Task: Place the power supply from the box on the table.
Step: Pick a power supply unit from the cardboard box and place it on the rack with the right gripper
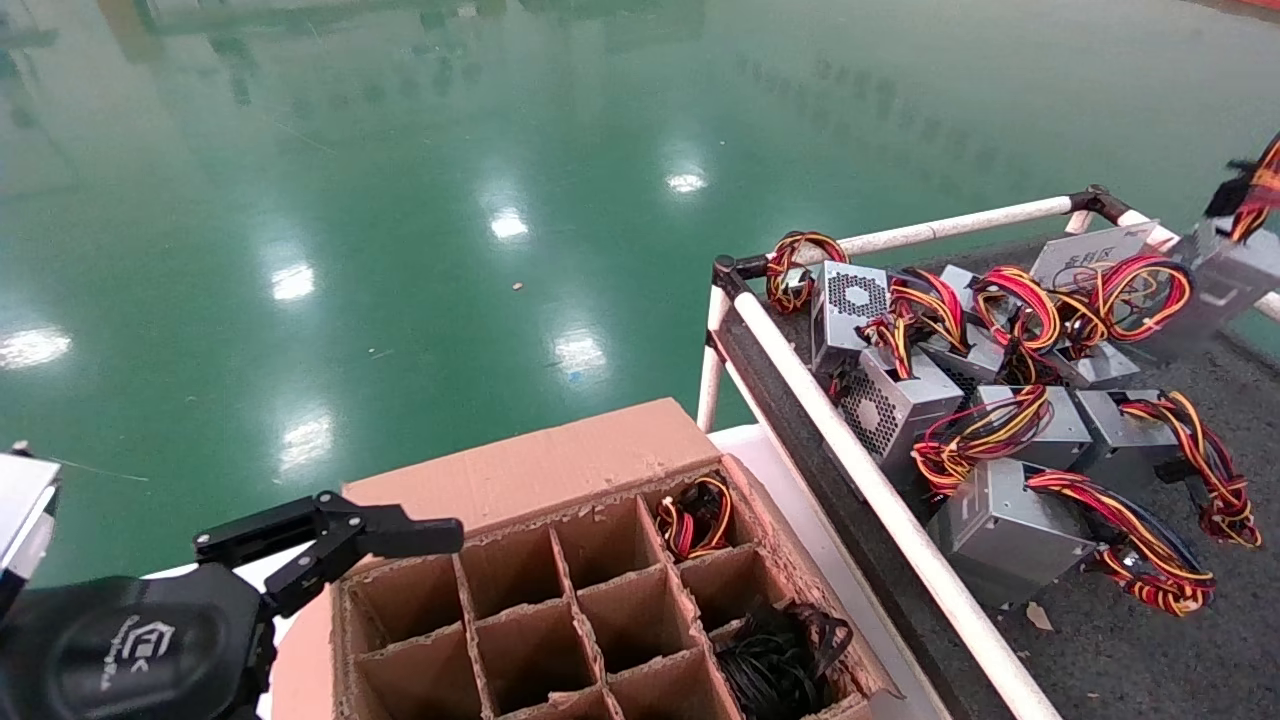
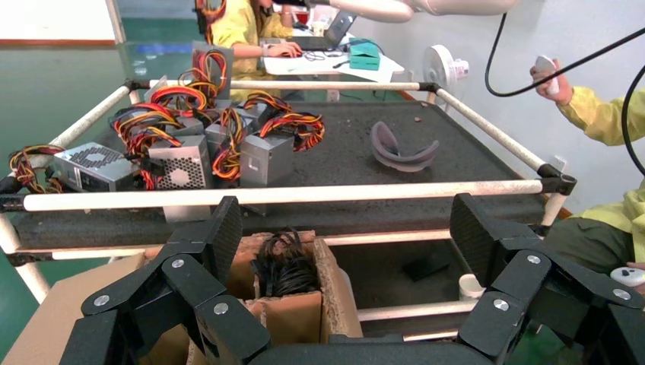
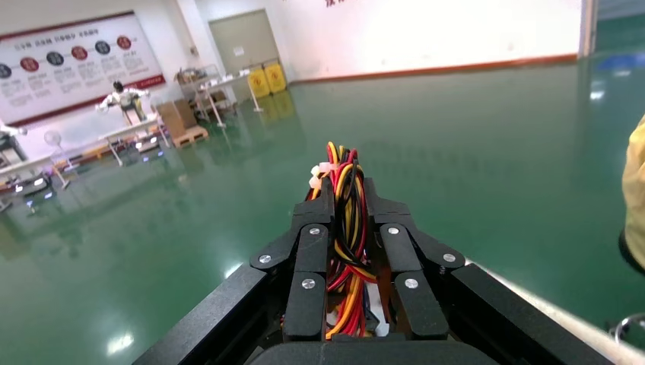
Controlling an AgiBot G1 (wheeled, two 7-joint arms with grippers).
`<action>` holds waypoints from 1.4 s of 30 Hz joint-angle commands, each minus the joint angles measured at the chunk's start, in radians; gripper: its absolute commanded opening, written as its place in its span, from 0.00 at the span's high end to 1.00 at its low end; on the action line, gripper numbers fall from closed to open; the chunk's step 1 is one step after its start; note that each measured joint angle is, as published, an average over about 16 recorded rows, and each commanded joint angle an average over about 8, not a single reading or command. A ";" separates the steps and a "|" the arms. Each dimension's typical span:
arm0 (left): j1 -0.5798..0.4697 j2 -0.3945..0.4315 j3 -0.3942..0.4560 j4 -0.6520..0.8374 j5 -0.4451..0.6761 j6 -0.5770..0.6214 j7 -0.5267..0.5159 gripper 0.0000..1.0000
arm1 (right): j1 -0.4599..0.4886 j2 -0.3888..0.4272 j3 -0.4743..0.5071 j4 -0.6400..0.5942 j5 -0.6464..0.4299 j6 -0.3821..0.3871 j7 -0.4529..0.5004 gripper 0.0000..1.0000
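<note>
The right tool (image 3: 348, 201) grips a power supply's wire bundle (image 3: 346, 228) above the table (image 1: 1130, 650); the left tool (image 2: 346, 236) hangs wide open, empty, beside the box (image 1: 520, 470).

Right tool (image 3: 349, 199) clamped on power supply wires (image 3: 346, 228), above green floor (image 3: 471, 137).

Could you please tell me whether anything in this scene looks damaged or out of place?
The box has ragged, torn divider edges, and one cell holds a loose tangle of black cable rather than a power supply. The right gripper is clamped on a wire bundle, not a metal case.
</note>
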 commanded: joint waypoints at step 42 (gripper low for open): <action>0.000 0.000 0.000 0.000 0.000 0.000 0.000 0.00 | -0.080 -0.149 -0.007 0.021 -0.011 0.029 -0.035 1.00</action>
